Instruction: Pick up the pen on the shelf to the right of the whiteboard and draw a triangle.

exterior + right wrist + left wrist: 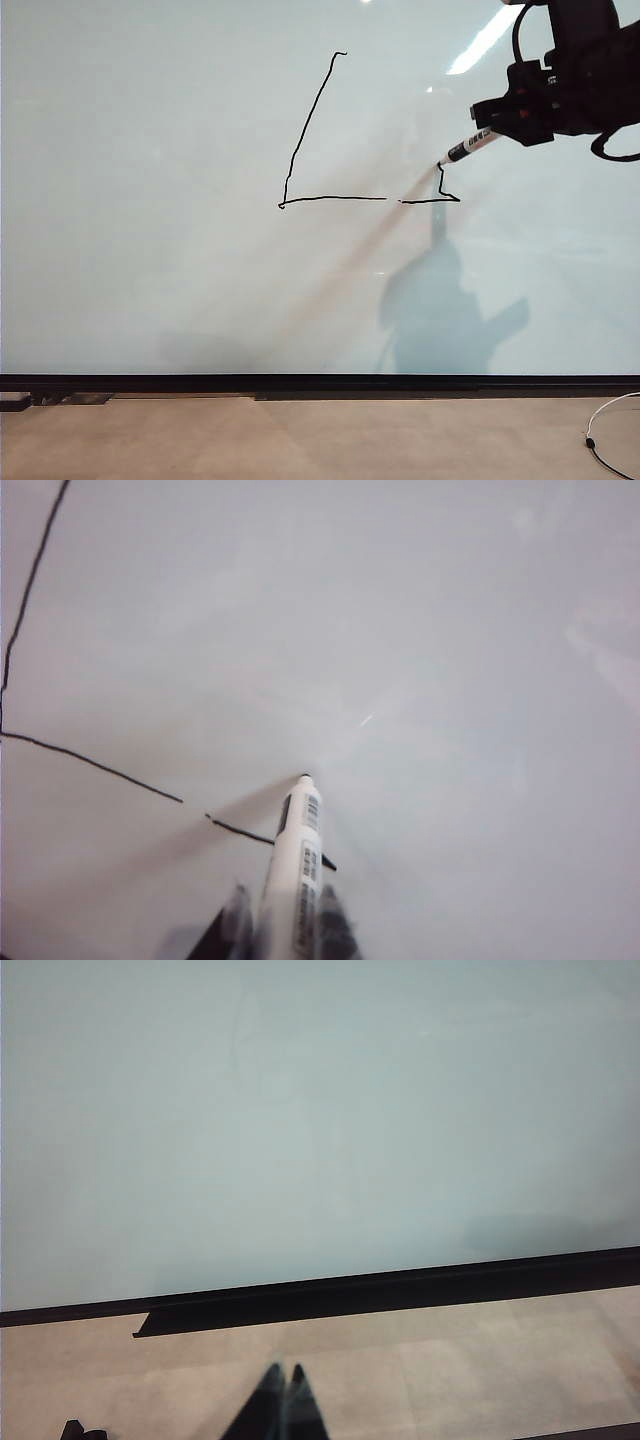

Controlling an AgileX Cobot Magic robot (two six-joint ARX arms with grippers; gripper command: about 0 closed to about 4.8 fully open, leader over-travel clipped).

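Two sides of the triangle (340,170) stood drawn mid-frame on the whiteboard (150,250). The right gripper (512,122), upper right, clamped the pen (470,146), tip at the line (needing steady pressure up-left, I judged). The left gripper (282,1378) hung closed, bottom centre of its own wrist view.

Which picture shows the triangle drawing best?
The exterior view: the whole unfinished triangle shows, left side, gapped base and a short start of the right side at the pen tip. The right wrist view catches only parts of its lines; the left wrist view shows none.
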